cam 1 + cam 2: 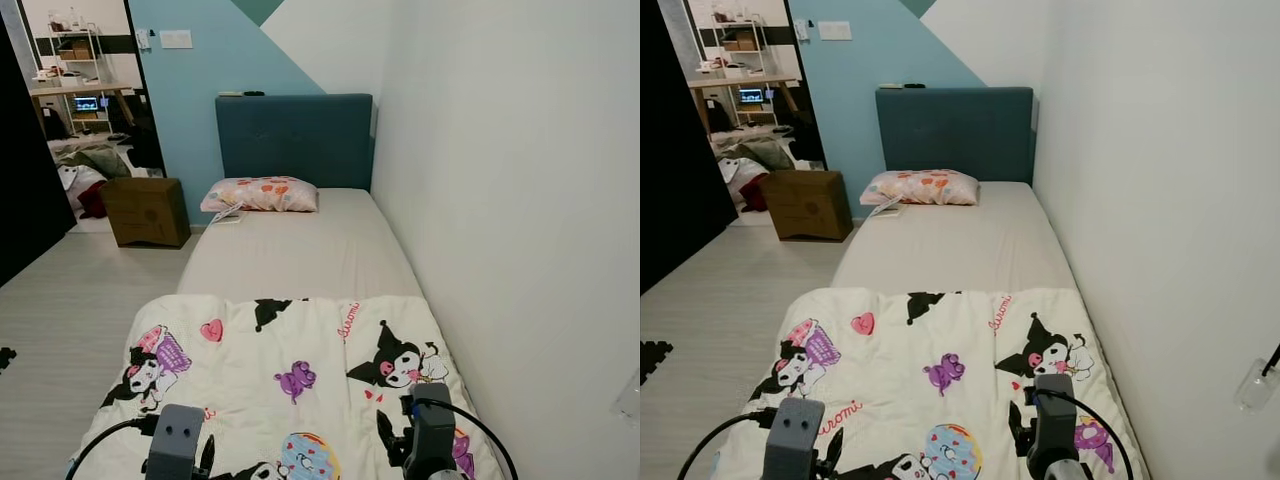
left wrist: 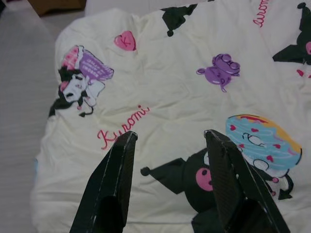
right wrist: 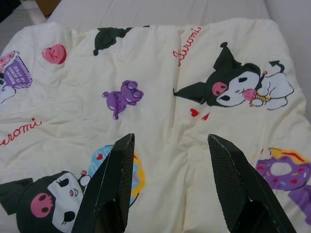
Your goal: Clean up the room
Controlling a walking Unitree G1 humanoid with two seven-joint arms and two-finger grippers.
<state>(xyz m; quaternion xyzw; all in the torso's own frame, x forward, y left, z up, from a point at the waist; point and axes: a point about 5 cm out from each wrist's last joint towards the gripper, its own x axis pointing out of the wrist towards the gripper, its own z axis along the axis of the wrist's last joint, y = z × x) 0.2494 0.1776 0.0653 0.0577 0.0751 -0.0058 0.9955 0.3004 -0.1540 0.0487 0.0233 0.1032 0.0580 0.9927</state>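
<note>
A: Which step was it at?

B: Bed-making, by my read. The quilt [image 1: 290, 380] lay bunched over the foot half of the bed [image 1: 300, 250], folded edge abt midway; the head half was bare sheet up to the pillow [image 1: 262, 194] by the headboard [image 1: 294, 140]. Both hands hung just above the quilt's near end, holding nothing.

A: Fingers?

B: Left hand [image 2: 170, 141] spread wide, right hand [image 3: 171, 145] wide too, nothing between the tips.

A: Next move?

B: Prob. lower both, pinch cloth near the 2 sides, then draw the quilt toward the pillow. Soft fabric, so each hand needs a real fold in its grip, and they'd have to pull evenly or it skews. The wall [image 1: 500, 200] sat tight on the right side, little room there.

A: What did the views add?

B: Eye views gave the whole room: box [image 1: 146, 211] on the floor [image 1: 60, 310] left of the bed, doorway [image 1: 85, 100] w/ clutter beyond. Wrist views gave the finger gap and the quilt's wrinkles close up.
</note>
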